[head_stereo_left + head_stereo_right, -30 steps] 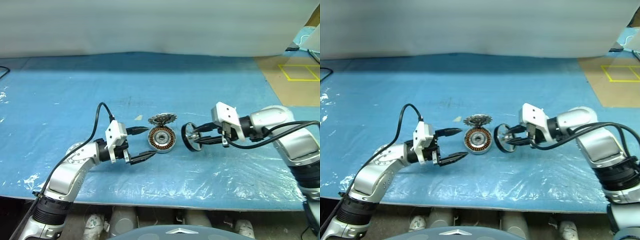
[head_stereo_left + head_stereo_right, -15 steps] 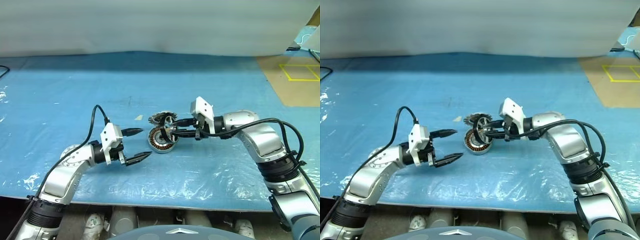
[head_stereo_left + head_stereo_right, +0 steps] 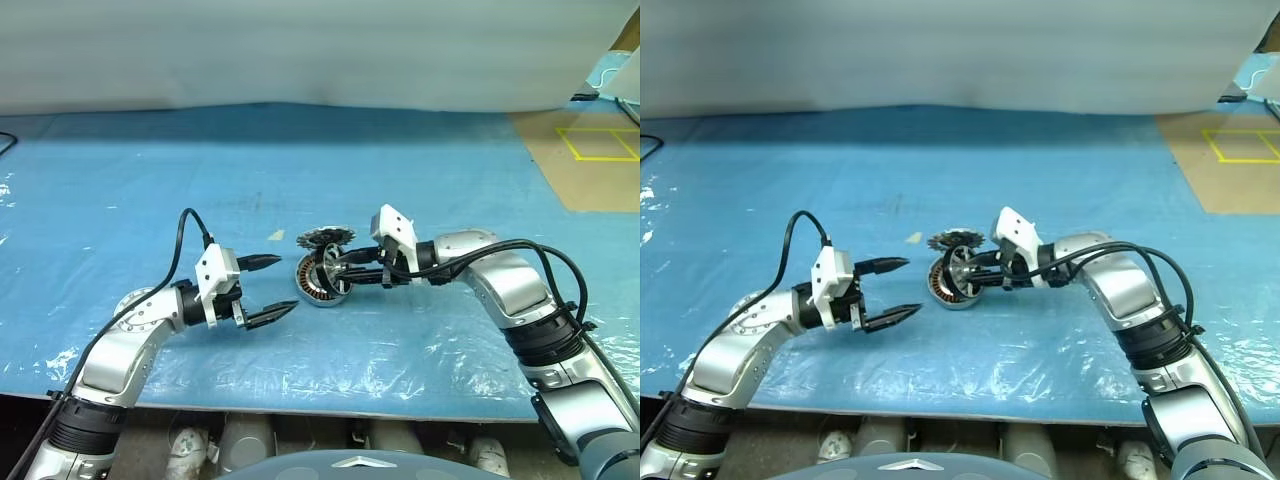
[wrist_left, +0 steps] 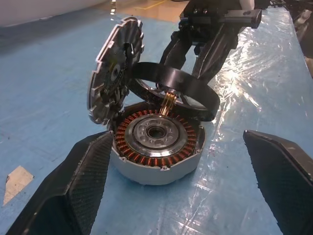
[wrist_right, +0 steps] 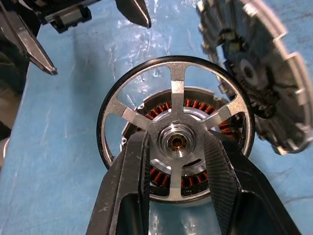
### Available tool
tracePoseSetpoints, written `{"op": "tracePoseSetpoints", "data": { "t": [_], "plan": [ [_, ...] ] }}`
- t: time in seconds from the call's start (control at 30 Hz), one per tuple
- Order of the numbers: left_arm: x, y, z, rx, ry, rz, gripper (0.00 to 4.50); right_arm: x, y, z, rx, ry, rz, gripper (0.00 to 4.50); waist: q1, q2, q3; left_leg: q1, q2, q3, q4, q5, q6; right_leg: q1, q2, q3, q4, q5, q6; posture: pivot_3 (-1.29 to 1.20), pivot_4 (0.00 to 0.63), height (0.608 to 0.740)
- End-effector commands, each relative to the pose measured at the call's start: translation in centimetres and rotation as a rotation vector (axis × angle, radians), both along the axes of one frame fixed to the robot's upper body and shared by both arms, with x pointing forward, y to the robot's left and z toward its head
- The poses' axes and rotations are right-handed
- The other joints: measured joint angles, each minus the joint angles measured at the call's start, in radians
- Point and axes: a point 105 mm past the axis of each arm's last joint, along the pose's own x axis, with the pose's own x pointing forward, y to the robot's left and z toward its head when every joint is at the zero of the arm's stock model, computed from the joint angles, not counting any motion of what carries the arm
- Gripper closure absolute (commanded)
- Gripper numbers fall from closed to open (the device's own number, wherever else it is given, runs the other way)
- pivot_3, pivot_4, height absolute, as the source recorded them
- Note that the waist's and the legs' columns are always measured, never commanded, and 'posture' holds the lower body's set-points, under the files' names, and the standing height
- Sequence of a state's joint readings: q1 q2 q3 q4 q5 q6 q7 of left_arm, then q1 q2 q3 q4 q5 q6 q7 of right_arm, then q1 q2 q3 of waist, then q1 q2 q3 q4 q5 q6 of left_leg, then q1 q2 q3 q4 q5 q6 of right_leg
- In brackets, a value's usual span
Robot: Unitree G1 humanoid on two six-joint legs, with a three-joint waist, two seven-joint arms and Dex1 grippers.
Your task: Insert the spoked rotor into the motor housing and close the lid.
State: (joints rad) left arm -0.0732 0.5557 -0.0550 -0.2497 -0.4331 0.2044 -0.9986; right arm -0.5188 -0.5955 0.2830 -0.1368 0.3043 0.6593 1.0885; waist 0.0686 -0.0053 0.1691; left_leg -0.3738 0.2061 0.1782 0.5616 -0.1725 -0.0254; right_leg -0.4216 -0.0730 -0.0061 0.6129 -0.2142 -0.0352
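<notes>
**One rotor held over the open housing**

One housing [image 4: 159,147] sits on the blue sheet [image 3: 420,180], open side up, with a ring of copper windings around a silver centre and nothing else in it. The right gripper [image 5: 176,147] is clamped on the rotor [image 5: 177,134], its two fingers pinching either side of the hub. The rotor hangs tilted just above the housing, its dark rim low over the right edge; whether rim and housing touch cannot be told. In the right wrist view the spokes and fingers hide much of the windings.

The lid [image 4: 115,73] stands nearly on edge just behind the housing, leaning at its far side with its toothed rim showing; its foot is hidden behind the rotor and housing. The left gripper [image 3: 268,290] hangs near the housing on the other side, jaws spread wide and holding nothing.
</notes>
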Motion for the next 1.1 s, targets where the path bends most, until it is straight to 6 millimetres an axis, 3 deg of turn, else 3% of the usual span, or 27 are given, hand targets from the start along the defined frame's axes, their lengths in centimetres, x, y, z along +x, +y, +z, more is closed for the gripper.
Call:
{"op": "tracePoseSetpoints", "data": {
  "t": [0.03, 0.87, 0.9, 1.0, 1.1],
  "plan": [
    [-0.1, -0.5, 0.9, -0.005, -0.042, -0.024, 0.00, 0.0, 0.5, 0.7, 0.006, -0.038, 0.027, 3.26, 0.000, 0.000, 0.000, 0.000, 0.000, 0.000, 0.000, 0.000, 0.000, 0.000, 0.000, 0.000, 0.000, 0.000, 0.000, 0.00, 0.150, 0.740],
    [-0.1, -0.9, 0.4, -0.004, -0.049, -0.030, 0.00, 0.8, 0.5, -0.5, -0.073, -0.113, 0.051, 3.26, -0.001, 0.000, 0.000, 0.002, 0.000, 0.000, 0.000, 0.000, 0.000, 0.001, 0.000, 0.001, 0.001, 0.000, 0.000, 0.00, 0.150, 0.740],
    [-0.1, -0.9, 0.5, -0.004, -0.050, -0.030, 0.00, 0.8, 0.5, -0.5, -0.074, -0.115, 0.056, 2.55, -0.001, 0.000, 0.000, 0.002, 0.000, 0.000, 0.000, 0.000, 0.000, 0.001, 0.000, 0.001, 0.001, 0.000, 0.000, 0.00, 0.150, 0.740],
    [0.0, -1.0, 0.5, -0.003, -0.055, -0.029, 0.00, 0.7, 0.5, -0.5, -0.086, -0.113, 0.067, 1.66, 0.000, 0.000, 0.000, 0.002, 0.000, 0.000, 0.000, 0.000, 0.000, 0.001, 0.000, 0.001, 0.001, 0.000, 0.000, 0.00, 0.150, 0.740],
    [0.1, -0.9, 0.6, -0.001, -0.057, -0.027, 0.00, 0.7, 0.6, -0.2, -0.075, -0.099, 0.069, 1.66, 0.000, 0.000, 0.000, 0.001, 0.000, 0.000, 0.000, 0.000, 0.000, 0.001, 0.000, 0.000, 0.001, 0.000, 0.000, 0.00, 0.150, 0.740]
  ]
}}
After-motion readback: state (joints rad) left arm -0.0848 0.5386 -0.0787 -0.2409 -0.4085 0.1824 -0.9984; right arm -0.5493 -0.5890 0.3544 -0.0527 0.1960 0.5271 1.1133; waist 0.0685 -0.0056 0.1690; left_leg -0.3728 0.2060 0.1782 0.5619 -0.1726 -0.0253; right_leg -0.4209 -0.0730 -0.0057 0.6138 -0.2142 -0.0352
